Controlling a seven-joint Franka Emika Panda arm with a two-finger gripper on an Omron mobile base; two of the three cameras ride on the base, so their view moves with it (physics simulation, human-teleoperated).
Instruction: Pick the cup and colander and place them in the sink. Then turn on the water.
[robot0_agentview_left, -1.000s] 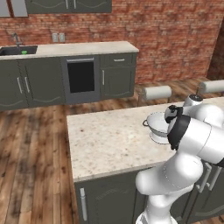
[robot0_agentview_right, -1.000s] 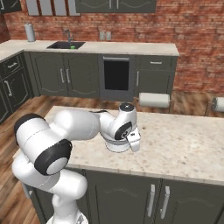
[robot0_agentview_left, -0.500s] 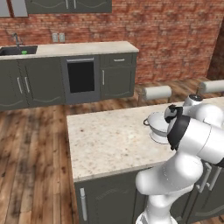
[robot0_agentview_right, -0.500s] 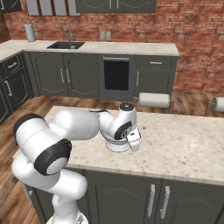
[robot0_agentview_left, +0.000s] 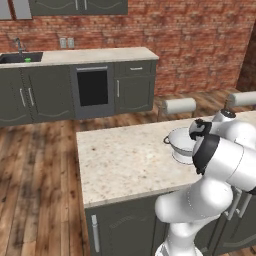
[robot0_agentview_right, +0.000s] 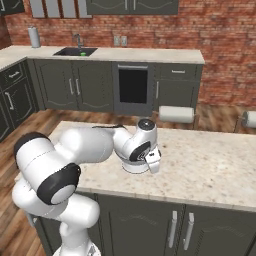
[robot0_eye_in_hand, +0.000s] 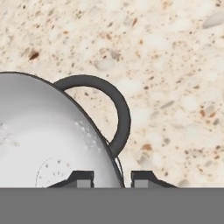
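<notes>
We count one colander (robot0_agentview_left: 181, 143) on the island counter (robot0_agentview_left: 120, 160), one cup (robot0_agentview_left: 28, 60) as a small green dot in the sink (robot0_agentview_left: 20, 58) on the far counter, one faucet (robot0_agentview_right: 77, 40), two stools beyond the island, and one grey cylinder (robot0_agentview_right: 33, 37) left of the sink in the right base view.

The arm bends from its base over the island, the forearm running level and the hand pointing down at the colander's rim. The gripper (robot0_eye_in_hand: 112, 178) straddles that rim: in the hand view one finger (robot0_eye_in_hand: 81, 178) sits inside the bowl and the other outside, at 6 o'clock, with the rim's wall between them. The jaws stand open, not yet clamped on the colander's rim.

The hand view gives us the dark loop handle (robot0_eye_in_hand: 114, 109) at about 12 o'clock from the fingers, lying over speckled stone. The left base view shows the colander's opposite handle and white bowl; the right base view hides most of the bowl behind the wrist (robot0_agentview_right: 140, 145).
</notes>
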